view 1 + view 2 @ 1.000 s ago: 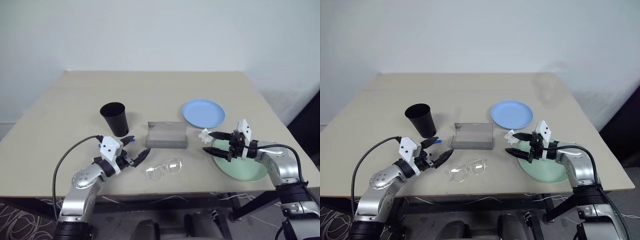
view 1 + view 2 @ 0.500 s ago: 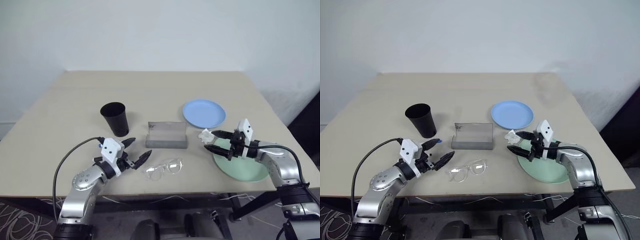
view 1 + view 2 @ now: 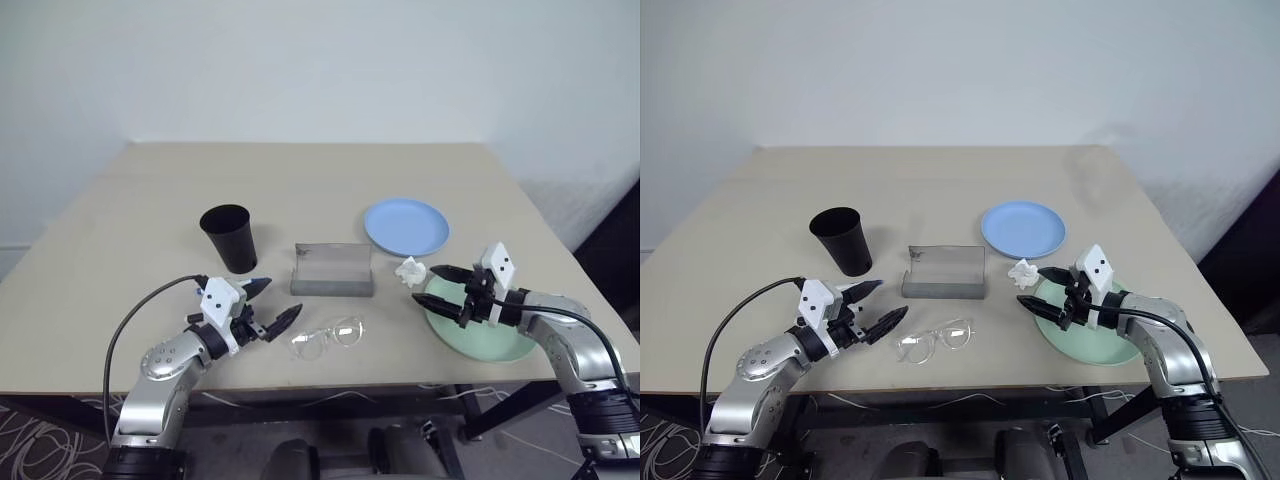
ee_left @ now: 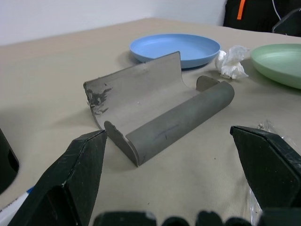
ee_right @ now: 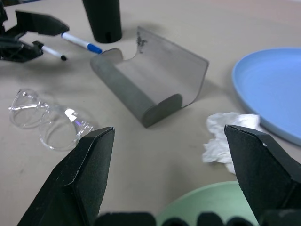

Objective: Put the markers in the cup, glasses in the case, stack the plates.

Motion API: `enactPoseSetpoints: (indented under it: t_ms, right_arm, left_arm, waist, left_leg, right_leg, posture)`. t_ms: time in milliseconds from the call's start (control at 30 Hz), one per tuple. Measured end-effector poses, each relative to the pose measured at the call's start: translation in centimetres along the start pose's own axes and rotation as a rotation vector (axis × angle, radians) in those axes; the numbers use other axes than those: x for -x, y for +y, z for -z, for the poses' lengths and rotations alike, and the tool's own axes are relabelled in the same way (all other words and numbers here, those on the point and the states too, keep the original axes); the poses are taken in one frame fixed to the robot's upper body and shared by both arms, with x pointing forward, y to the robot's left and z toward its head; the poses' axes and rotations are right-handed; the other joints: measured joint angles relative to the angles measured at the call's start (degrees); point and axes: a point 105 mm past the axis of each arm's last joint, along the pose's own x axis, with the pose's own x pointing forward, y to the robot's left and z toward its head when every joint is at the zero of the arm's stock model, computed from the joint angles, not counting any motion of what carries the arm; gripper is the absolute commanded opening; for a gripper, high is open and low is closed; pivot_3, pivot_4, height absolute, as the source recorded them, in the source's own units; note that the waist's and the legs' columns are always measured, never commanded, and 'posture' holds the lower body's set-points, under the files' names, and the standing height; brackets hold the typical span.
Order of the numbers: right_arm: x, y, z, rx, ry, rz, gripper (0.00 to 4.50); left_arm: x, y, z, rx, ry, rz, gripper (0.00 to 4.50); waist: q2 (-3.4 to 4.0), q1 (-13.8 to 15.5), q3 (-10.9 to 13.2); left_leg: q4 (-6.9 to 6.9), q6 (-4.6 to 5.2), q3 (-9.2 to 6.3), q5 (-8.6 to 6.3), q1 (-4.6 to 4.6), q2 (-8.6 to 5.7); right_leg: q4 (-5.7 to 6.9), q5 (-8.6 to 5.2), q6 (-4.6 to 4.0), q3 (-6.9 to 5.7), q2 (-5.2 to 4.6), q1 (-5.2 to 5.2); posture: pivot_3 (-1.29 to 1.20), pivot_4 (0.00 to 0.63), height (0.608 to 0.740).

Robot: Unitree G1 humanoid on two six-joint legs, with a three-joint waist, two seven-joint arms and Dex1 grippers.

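Centrally, the open case (image 3: pixel 333 270) sits between black cup (image 3: pixel 229 237) and blue plate (image 3: pixel 406 226), glasses (image 3: pixel 327 336) in front.
Left gripper (image 3: pixel 272 305) reaches low toward the glasses, jaws spread; right gripper (image 3: pixel 440 290) hovers over the green plate (image 3: pixel 490 338), jaws spread, empty.

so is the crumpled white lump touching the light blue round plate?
Apart. The left eye view shows a strip of bare table between the white lump and the blue plate's rim.
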Motion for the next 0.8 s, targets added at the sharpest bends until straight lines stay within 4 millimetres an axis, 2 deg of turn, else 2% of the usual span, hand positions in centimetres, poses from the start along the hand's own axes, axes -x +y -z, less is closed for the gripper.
enactPoseSetpoints:
  t_ms: [200, 333, 467, 667, 800]
  right_arm:
    - [-0.1, -0.3, 0.1, -0.012, 0.016, 0.045, 4.07]
    - [-0.3, 0.3, -0.7, 0.023, 0.042, 0.049, 4.07]
    - [0.2, 0.3, -0.5, 0.076, 0.154, 0.087, 4.07]
    - [1.2, 1.1, -0.4, 0.096, 0.296, 0.094, 4.07]
    - [2.2, 1.3, 0.4, 0.117, 0.420, 0.112, 4.07]
  left_arm:
    - [0.1, -0.1, 0.2, 0.005, 0.005, 0.001, 4.47]
    - [0.0, -0.6, -0.7, -0.004, -0.026, 0.021, 4.47]
    - [-0.4, -1.4, -1.2, -0.016, -0.042, 0.053, 4.47]
    - [-0.8, -2.4, -0.8, 0.009, -0.042, 0.078, 4.47]
    - [-1.2, -3.1, -0.6, 0.015, -0.041, 0.103, 4.47]
  waist:
    - [0.00, 0.01, 0.00]
    - [0.01, 0.01, 0.00]
    - [0.01, 0.03, 0.00]
    - [-0.01, 0.01, 0.01]
    - [0.00, 0.02, 0.02]
  left_leg:
    - [0.00, 0.00, 0.00, 0.00, -0.02, 0.00]
    - [0.00, -0.01, 0.01, 0.00, -0.04, 0.00]
    - [-0.01, -0.01, 0.01, -0.01, -0.05, -0.01]
    - [-0.01, -0.01, -0.02, -0.01, -0.05, -0.01]
    - [0.01, -0.01, -0.04, -0.01, -0.07, -0.01]
  right_leg:
    - [0.00, 0.00, 0.00, -0.01, 0.00, -0.01]
    - [-0.01, 0.00, 0.00, 0.00, -0.02, -0.03]
    - [-0.04, 0.00, 0.00, -0.01, -0.05, -0.03]
    - [-0.08, -0.01, 0.00, -0.06, -0.06, -0.02]
    - [-0.19, -0.01, 0.01, -0.16, -0.09, -0.02]
  posture:
    - [0.00, 0.000, 0.740]
    - [0.00, 0.000, 0.740]
    - [0.00, 0.000, 0.740]
    - [0.00, 0.000, 0.740]
    - [0.00, 0.000, 0.740]
